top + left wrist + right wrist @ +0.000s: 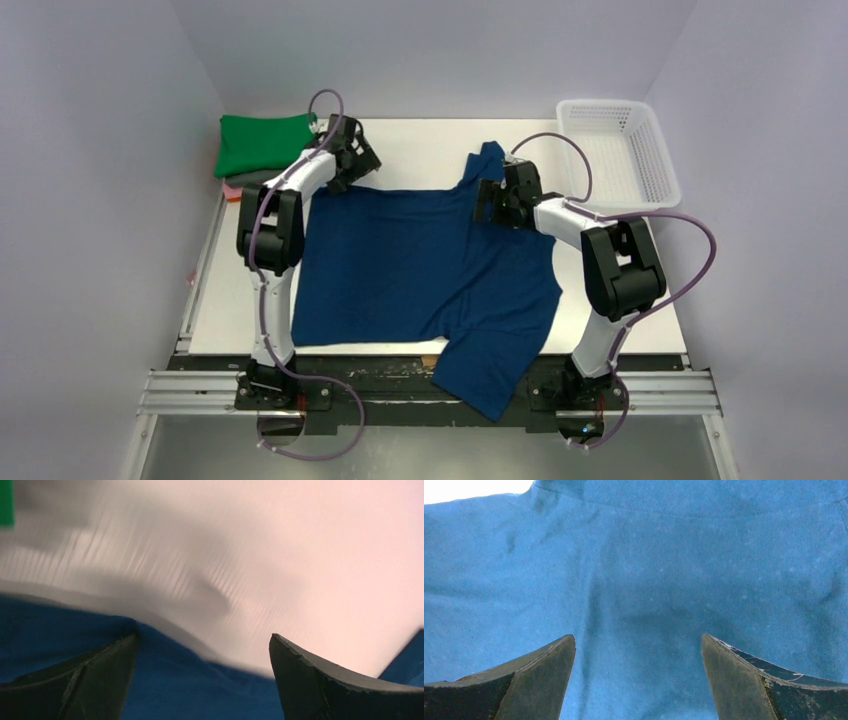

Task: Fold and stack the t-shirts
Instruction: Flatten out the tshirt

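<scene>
A dark navy blue t-shirt [420, 265] lies spread on the white table, plain side up, one sleeve hanging over the near edge. My left gripper [352, 160] is open at the shirt's far left corner; in the left wrist view its fingers [100, 680] straddle the blue hem [190, 690]. My right gripper [492, 195] is open over the far right of the shirt near a raised sleeve; the right wrist view shows blue cloth [639, 580] between its fingers [534, 680]. A folded green t-shirt [263, 143] sits at the far left on grey and pink-orange ones [240, 185].
A white plastic mesh basket [618, 150] stands at the far right corner of the table. The table's near edge has a metal rail [400, 390] carrying both arm bases. Grey walls close in on the left, right and back.
</scene>
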Controlling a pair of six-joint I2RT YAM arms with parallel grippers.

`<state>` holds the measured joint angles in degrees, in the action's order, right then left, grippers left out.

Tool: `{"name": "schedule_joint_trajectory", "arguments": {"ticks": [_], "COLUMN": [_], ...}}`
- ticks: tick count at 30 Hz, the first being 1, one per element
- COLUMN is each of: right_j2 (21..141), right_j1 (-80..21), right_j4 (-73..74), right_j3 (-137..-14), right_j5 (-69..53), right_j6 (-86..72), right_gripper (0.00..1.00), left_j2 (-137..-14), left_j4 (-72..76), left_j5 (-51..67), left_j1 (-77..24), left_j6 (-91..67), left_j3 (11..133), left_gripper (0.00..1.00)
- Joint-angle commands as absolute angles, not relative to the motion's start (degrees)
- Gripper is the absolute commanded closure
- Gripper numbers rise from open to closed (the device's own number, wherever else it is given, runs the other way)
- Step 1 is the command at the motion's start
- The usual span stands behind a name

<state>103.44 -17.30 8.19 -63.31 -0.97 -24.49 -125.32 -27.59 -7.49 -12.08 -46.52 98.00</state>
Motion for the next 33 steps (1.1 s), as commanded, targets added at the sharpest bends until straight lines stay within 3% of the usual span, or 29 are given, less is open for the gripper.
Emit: {"name": "schedule_joint_trajectory", "arguments": {"ticks": [1,5,7,10,16,20,26,33], "right_j2": [104.1,103.2,102.5,101.1,98.4,98.3,102.0,109.5], "right_j1": [-17.3,-17.3,-17.3,-17.3,-17.6,-17.6,-17.3,-15.8], "right_j4": [7.3,8.4,9.5,11.2,15.1,17.0,17.5,19.7], "right_j3": [-66.3,-66.3,-66.6,-66.8,-65.3,-64.0,-63.7,-70.8], "right_j5": [-0.5,-0.1,2.4,5.8,9.2,8.9,8.7,8.6], "right_j6": [-25.0,-23.9,-23.6,-23.6,-25.6,-26.9,-28.6,-27.8], "right_gripper": [0.06,0.06,0.06,0.05,0.05,0.05,0.04,0.04], "left_j2": [-132.3,-139.6,-138.6,-129.2,-105.0,-97.6,-96.8,-110.5], "left_j4": [-23.8,-31.1,-33.3,-30.5,-30.2,-37.9,-32.6,-33.1], "left_j5": [-7.9,-5.8,-3.6,-1.6,-6.3,-8.4,-1.7,3.8], "left_j1": [-9.5,-8.1,-8.0,-8.4,-10.8,-14.0,-19.2,-16.8], "left_j6": [-47.2,-43.9,-42.1,-40.9,-39.5,-39.3,-38.2,-39.6], "left_j3": [111.5,128.7,131.7,121.8,88.9,79.1,69.6,76.9], "left_gripper": [0.0,0.0,0.0,0.0,0.0,0.0,0.0,0.0]}}
